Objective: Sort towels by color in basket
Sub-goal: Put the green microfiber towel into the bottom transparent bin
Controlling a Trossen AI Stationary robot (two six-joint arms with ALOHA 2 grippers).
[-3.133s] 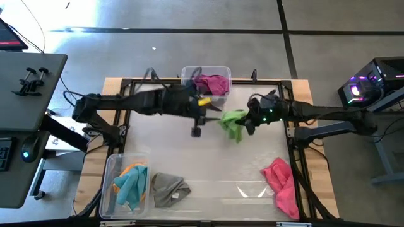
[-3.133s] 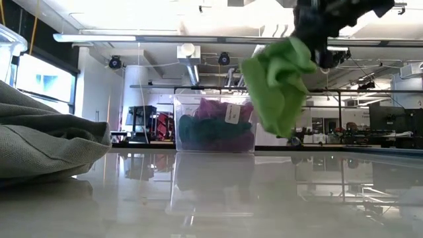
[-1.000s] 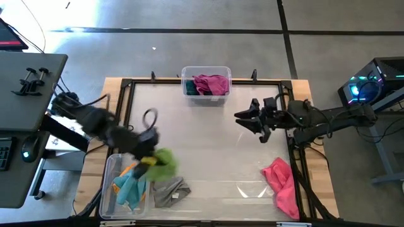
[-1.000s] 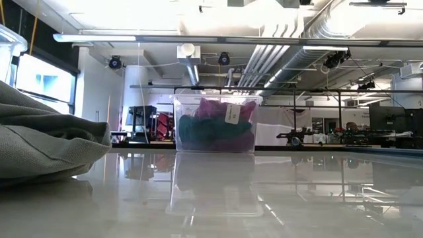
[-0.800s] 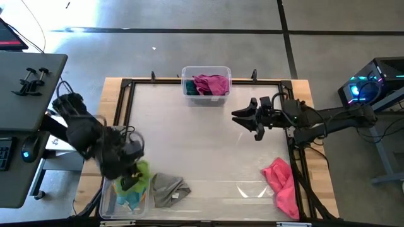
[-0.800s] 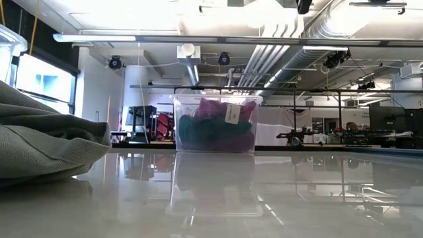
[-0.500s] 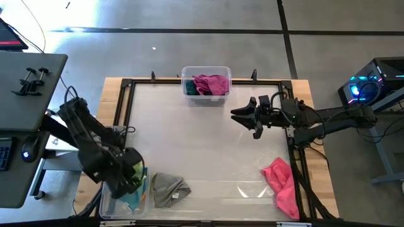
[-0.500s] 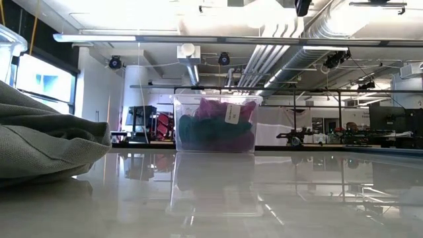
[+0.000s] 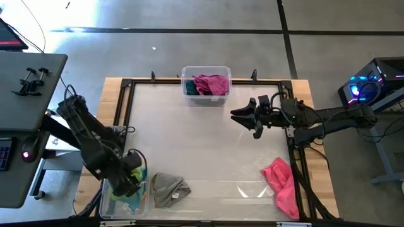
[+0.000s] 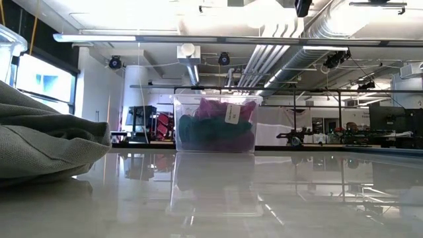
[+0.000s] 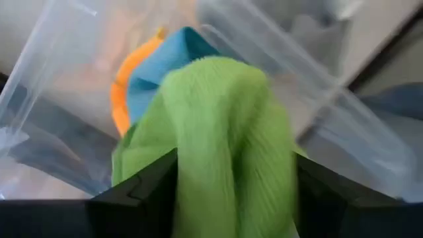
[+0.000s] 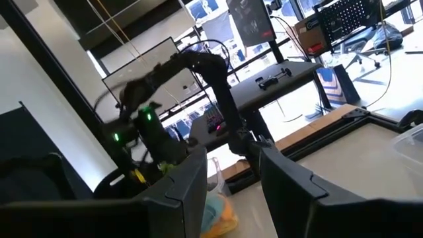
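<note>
My left gripper [image 9: 131,183] hangs over the clear bin [image 9: 105,200] at the table's near left corner, its fingers wide apart. The lime towel [image 11: 225,119] lies bunched between them, on top of a cyan towel [image 11: 158,73] and an orange towel [image 11: 122,89] in that bin. My right gripper [image 9: 245,121] hovers open and empty over the table's right half. A grey towel [image 9: 169,189] lies crumpled on the table beside the near bin. A pink towel [image 9: 281,186] lies at the near right. My left gripper comes at the lime towel from above, pointing down into the bin. The bunched cloth fills the gap and reaches the inner sides of both fingers [image 11: 142,192]. Its far part rests on the cyan and orange towels.
A second clear bin [image 9: 187,70] stands at the middle of the far edge, holding magenta and dark green towels [image 10: 215,125]. A dark frame [image 9: 126,88] runs round the table top. The grey towel [image 10: 46,145] fills the left of the low view.
My left gripper has carried the lime towel from above the middle of the table toward the near edge and down into the near left bin. The towel now sits in the bin, mostly hidden under the gripper in the high view.
</note>
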